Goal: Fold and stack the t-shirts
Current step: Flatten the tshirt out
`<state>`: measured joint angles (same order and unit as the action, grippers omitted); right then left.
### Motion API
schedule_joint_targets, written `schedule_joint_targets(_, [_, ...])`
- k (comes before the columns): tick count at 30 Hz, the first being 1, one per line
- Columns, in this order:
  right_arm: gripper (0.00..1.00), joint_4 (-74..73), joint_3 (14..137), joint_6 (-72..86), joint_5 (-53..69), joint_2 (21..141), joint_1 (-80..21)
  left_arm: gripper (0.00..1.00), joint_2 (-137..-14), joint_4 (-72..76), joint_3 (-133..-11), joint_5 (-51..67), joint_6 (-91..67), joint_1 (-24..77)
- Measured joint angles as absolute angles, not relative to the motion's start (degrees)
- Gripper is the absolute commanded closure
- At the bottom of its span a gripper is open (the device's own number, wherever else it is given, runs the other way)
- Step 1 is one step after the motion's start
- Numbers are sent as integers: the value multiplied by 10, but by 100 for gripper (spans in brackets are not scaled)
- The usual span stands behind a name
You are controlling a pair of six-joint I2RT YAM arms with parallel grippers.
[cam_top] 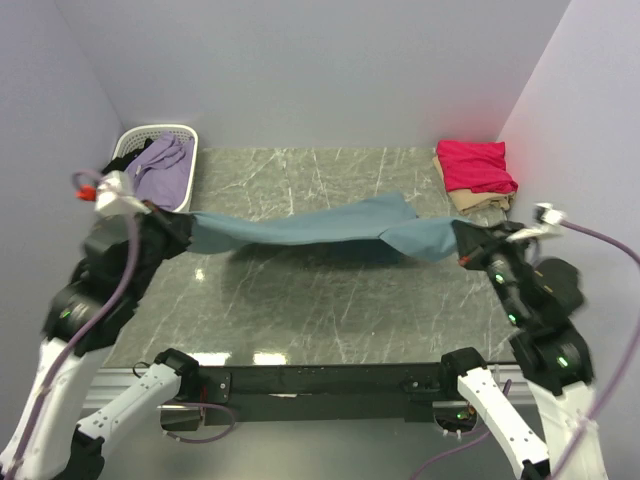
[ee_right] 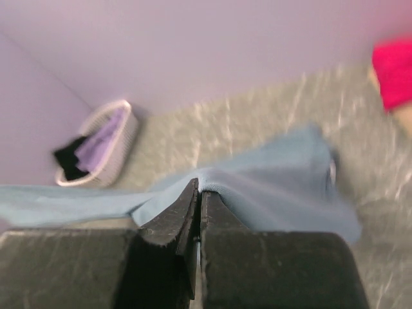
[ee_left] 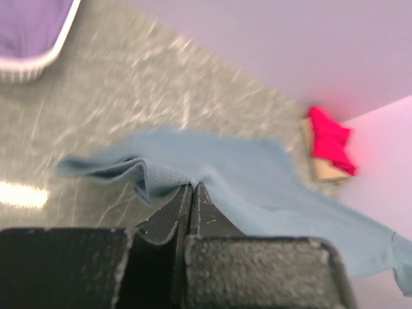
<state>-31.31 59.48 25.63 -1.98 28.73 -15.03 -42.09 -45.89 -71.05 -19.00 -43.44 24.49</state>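
Basket point(cam_top: 160, 160) far left, purple cloth inside. Left gripper point(cam_top: 180, 222) clamped on one end of teal shirt point(cam_top: 320, 228); shirt hangs stretched above table point(cam_top: 300, 310), sagging mid-span. Right gripper point(cam_top: 468, 243) pinched shut on other end. Pink shirt point(cam_top: 475, 165) folded atop beige shirt point(cam_top: 480, 203), far right corner. We judge: spreading step. Next we open left gripper, release its end of shirt.

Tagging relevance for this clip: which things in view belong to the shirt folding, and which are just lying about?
Part of the job:
- dusty teal-blue cloth t-shirt, stretched out
- folded crimson-pink cloth t-shirt, stacked on the pale beige cloth t-shirt

Lying about:
- white slatted plastic basket
- purple cloth and black cloth inside it
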Motion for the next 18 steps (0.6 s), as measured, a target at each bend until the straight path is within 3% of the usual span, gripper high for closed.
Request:
schedule_joint_targets(6, [100, -350, 758, 217, 7, 261, -150, 91, -372, -497, -849, -140, -383, 246])
schedule_joint_targets(18, [99, -390, 963, 166, 93, 290, -145, 82, -379, -535, -1099, 41, -319, 247])
